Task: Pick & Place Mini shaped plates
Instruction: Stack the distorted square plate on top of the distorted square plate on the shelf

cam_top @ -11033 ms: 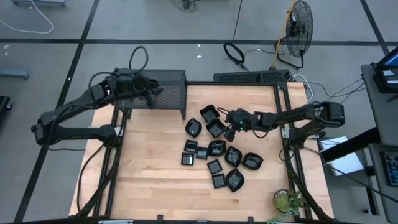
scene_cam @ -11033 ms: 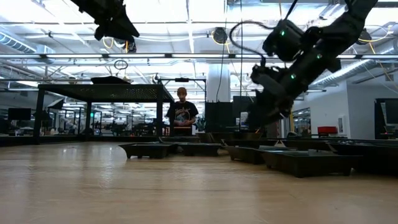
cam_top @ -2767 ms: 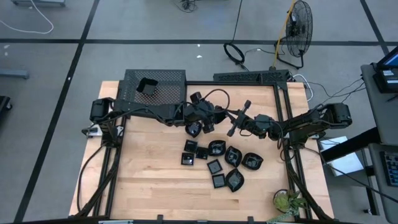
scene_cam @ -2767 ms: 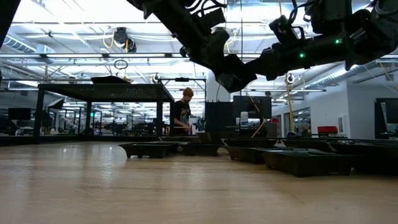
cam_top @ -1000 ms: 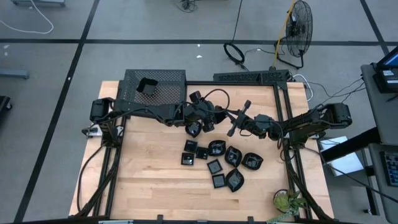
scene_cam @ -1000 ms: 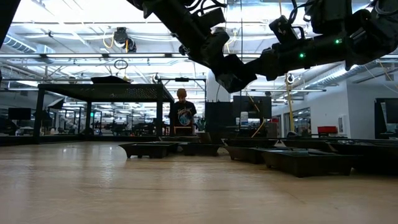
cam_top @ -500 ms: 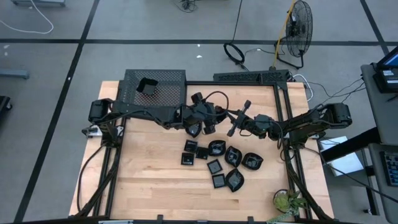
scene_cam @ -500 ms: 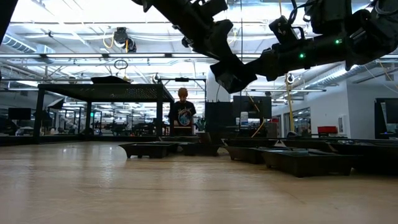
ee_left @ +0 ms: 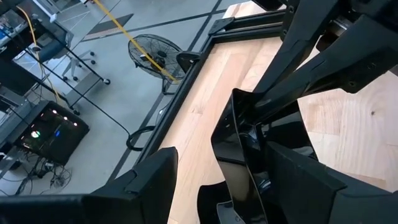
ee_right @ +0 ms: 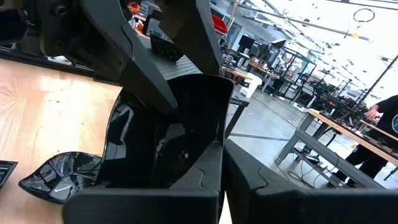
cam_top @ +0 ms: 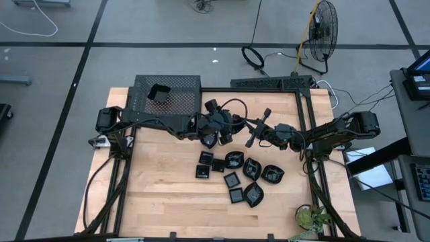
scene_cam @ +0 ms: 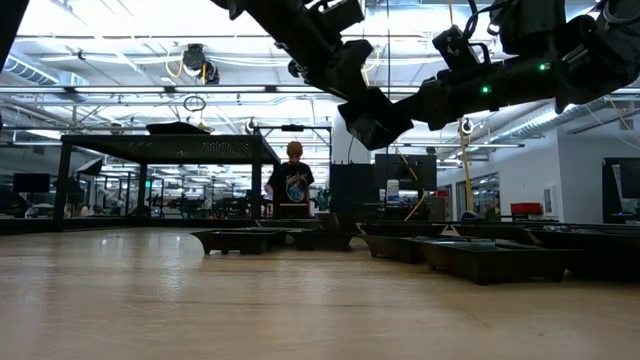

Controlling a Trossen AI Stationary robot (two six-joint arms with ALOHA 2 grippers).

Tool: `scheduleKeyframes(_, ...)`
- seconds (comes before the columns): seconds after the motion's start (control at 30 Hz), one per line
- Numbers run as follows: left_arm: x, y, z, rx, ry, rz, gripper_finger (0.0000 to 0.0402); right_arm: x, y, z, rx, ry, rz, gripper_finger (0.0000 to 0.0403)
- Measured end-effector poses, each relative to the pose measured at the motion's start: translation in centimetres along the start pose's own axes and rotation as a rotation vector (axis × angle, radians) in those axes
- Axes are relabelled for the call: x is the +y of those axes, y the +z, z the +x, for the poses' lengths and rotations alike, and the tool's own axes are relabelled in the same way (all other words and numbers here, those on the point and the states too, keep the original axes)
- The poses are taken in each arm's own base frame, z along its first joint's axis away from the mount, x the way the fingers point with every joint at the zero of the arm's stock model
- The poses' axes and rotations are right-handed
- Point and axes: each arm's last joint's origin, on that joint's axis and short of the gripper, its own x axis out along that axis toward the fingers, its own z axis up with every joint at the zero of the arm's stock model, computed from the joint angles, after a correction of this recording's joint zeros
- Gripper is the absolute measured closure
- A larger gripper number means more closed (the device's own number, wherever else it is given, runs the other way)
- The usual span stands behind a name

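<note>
A: Where are the two claws?

B: Both hang above the far middle of the pale wooden surface [cam_top: 161, 195]. The left claw [cam_top: 226, 128] reaches in from the left, and the right claw [cam_top: 254, 129] comes from the right. They meet at one glossy black mini plate [cam_top: 236, 126] held in the air.

A: Who has hold of it?

B: The right claw is pinched tight on the rim of that plate [ee_right: 180, 134]. The left claw's fingers stand wide apart on either side of it [ee_left: 249, 143]; I can't tell whether they touch it.

A: How does the plate sit?

B: On edge, not flat. In the left wrist view it stands nearly upright, its long side running up and down, and its hollow face is turned sideways.

A: And the other plates?

B: A loose cluster of small glossy black dishes [cam_top: 235, 171] lies flat on the surface, on the near side of the claws. One more black dish [cam_top: 157, 93] sits on top of the black mesh metal rack [cam_top: 181, 101] at the far left corner.

A: Anyone about?

B: A person [scene_cam: 294, 185] stands in the room beyond, well behind the surface.
</note>
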Motion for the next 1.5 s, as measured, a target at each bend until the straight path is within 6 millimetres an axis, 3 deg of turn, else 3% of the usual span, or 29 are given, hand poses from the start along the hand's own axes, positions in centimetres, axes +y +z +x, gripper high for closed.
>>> scheduleKeyframes(0.37,-0.02,-0.03,0.01,0.002,-0.001,-0.006,0.0171,-0.01,0.0,0.0,0.0,0.0,0.0,0.0403)
scheduleKeyframes(0.73,-0.05,-0.16,0.02,0.012,-0.006,-0.022,0.0308,-0.01,0.0,0.01,0.0,-0.001,0.001,0.0403)
scheduleKeyframes(1.03,-0.04,-0.17,0.03,0.013,-0.005,-0.022,0.0395,-0.01,0.0,0.01,0.0,0.0,0.0,0.0403)
scheduleKeyframes(1.3,-0.04,-0.17,0.03,0.013,-0.001,-0.021,0.0387,-0.01,0.06,0.0,-0.006,0.001,0.051,0.0395)
scheduleKeyframes(1.5,0.0,-0.27,-0.03,0.024,-0.001,-0.014,0.039,0.42,0.96,-0.67,-0.045,0.026,0.093,0.0318)
